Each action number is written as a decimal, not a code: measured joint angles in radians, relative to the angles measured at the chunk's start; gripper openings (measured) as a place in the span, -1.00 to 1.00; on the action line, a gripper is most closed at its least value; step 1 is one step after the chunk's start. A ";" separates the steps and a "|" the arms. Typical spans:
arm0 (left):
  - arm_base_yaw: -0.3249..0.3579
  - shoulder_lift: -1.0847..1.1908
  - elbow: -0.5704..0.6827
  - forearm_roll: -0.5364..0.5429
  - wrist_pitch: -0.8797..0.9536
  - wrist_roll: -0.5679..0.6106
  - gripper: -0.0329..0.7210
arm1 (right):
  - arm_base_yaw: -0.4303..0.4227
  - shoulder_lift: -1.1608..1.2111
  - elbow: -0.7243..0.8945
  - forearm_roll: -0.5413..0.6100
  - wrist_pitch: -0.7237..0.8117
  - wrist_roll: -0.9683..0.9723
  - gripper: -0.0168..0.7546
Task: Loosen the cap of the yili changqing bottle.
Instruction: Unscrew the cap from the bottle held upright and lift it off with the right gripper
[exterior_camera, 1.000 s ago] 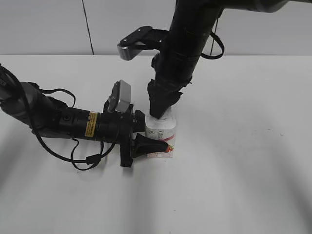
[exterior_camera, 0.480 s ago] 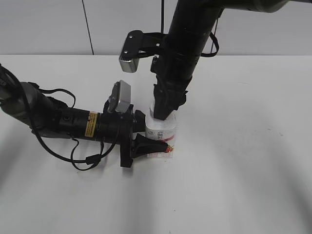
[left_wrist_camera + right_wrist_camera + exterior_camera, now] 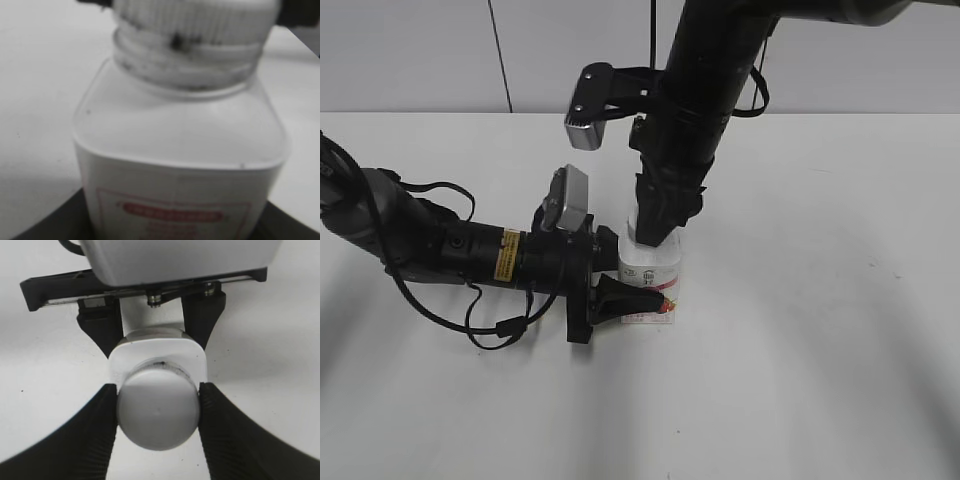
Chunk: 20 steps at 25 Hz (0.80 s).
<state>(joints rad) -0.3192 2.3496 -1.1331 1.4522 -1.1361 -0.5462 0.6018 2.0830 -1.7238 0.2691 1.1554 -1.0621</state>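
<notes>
The yili changqing bottle (image 3: 655,283) stands upright on the white bench (image 3: 820,350). The left gripper (image 3: 632,281) has its jaws clamped on the bottle's body from the side. The right gripper (image 3: 158,401), descending from above, has its jaws pressed against both sides of the cap (image 3: 158,415).

The bottle (image 3: 652,275) is white with a pink-red label; its cap (image 3: 158,411) is white with ribbed sides. Both grippers are black, on a white table (image 3: 820,330). One arm carries a yellow sticker (image 3: 506,256).
</notes>
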 joint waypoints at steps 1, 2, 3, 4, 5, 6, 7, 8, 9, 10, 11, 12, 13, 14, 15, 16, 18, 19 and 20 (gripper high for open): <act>0.000 0.000 0.000 0.000 0.000 -0.001 0.10 | 0.000 0.000 0.000 0.000 0.000 0.000 0.09; 0.000 0.000 0.000 -0.001 0.000 -0.002 0.10 | 0.000 0.000 0.000 0.000 0.000 0.000 0.12; 0.000 0.000 0.000 -0.001 0.000 -0.006 0.10 | 0.000 0.000 0.000 -0.001 0.000 0.000 0.17; 0.000 0.000 0.000 -0.001 0.000 -0.011 0.10 | 0.000 0.000 0.000 0.000 0.003 0.000 0.21; 0.000 0.000 0.000 -0.002 0.000 -0.016 0.10 | 0.000 0.000 0.000 0.001 0.006 0.000 0.28; 0.000 0.000 0.000 -0.002 0.000 -0.018 0.10 | 0.000 0.000 0.000 0.002 0.009 0.000 0.34; 0.000 0.000 0.000 -0.002 0.000 -0.021 0.10 | 0.000 0.000 0.000 0.005 0.012 0.001 0.39; 0.000 0.000 0.000 -0.002 0.000 -0.022 0.10 | 0.000 0.000 0.000 0.007 0.014 0.005 0.44; 0.000 0.000 0.000 -0.002 0.000 -0.023 0.10 | 0.000 0.000 0.000 0.009 0.016 0.012 0.46; 0.000 0.000 0.000 -0.002 0.000 -0.023 0.10 | 0.000 0.000 0.000 0.009 0.016 0.025 0.48; 0.000 0.000 0.000 -0.002 0.000 -0.023 0.10 | 0.000 0.000 0.000 0.010 0.016 0.039 0.49; 0.000 0.000 0.000 -0.002 0.000 -0.024 0.10 | 0.000 -0.004 -0.002 0.010 0.016 0.062 0.50; 0.000 0.000 0.000 -0.002 0.000 -0.024 0.10 | 0.000 -0.009 -0.006 0.010 0.016 0.095 0.50; 0.000 0.000 0.000 -0.002 0.000 -0.025 0.10 | 0.000 -0.016 -0.013 0.009 0.016 0.129 0.50; 0.000 0.000 0.000 -0.002 0.000 -0.025 0.10 | 0.000 -0.024 -0.019 0.008 0.013 0.175 0.50; 0.000 0.000 0.000 -0.002 0.000 -0.025 0.10 | 0.000 -0.033 -0.024 0.007 0.009 0.225 0.50; 0.000 0.000 0.000 -0.002 0.000 -0.026 0.10 | 0.000 -0.046 -0.035 -0.002 0.001 0.337 0.50; 0.000 0.000 0.000 -0.002 0.000 -0.026 0.10 | 0.000 -0.049 -0.036 -0.007 -0.002 0.409 0.50; 0.000 0.000 0.000 -0.002 0.000 -0.026 0.10 | 0.000 -0.050 -0.036 -0.010 -0.002 0.493 0.50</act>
<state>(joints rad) -0.3192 2.3496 -1.1331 1.4502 -1.1361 -0.5725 0.6018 2.0327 -1.7602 0.2589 1.1530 -0.5695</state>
